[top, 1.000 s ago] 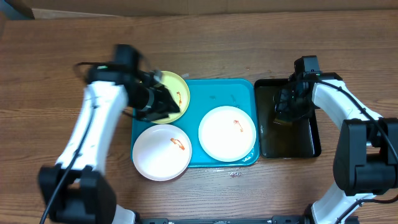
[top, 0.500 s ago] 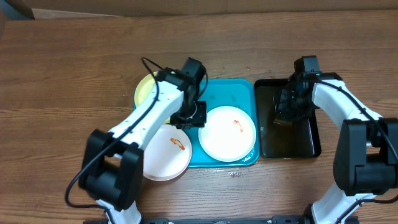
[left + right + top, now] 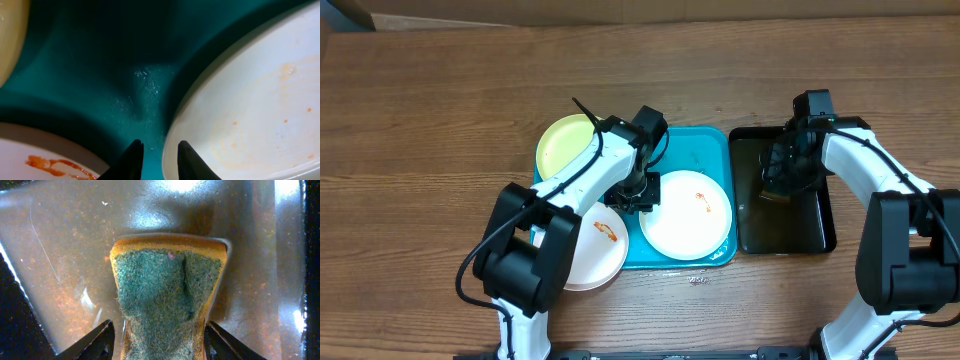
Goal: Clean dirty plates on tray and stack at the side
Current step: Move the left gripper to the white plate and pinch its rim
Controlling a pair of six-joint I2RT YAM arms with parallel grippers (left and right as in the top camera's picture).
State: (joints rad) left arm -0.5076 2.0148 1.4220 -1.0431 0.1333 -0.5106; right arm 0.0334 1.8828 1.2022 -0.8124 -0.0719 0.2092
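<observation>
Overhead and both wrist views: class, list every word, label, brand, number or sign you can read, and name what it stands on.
None can be read in any view.
The plates carry only orange-red smears, not writing; the tray, sponge and black tray show no lettering.

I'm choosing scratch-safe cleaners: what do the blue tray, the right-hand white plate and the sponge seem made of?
The tray looks like glossy moulded plastic: soft highlights, rounded corners. The white plate is smooth and faintly shiny; plastic or ceramic, I cannot tell. The sponge is fuzzy green scouring fibre over yellow-orange foam, seemingly wet.
</observation>
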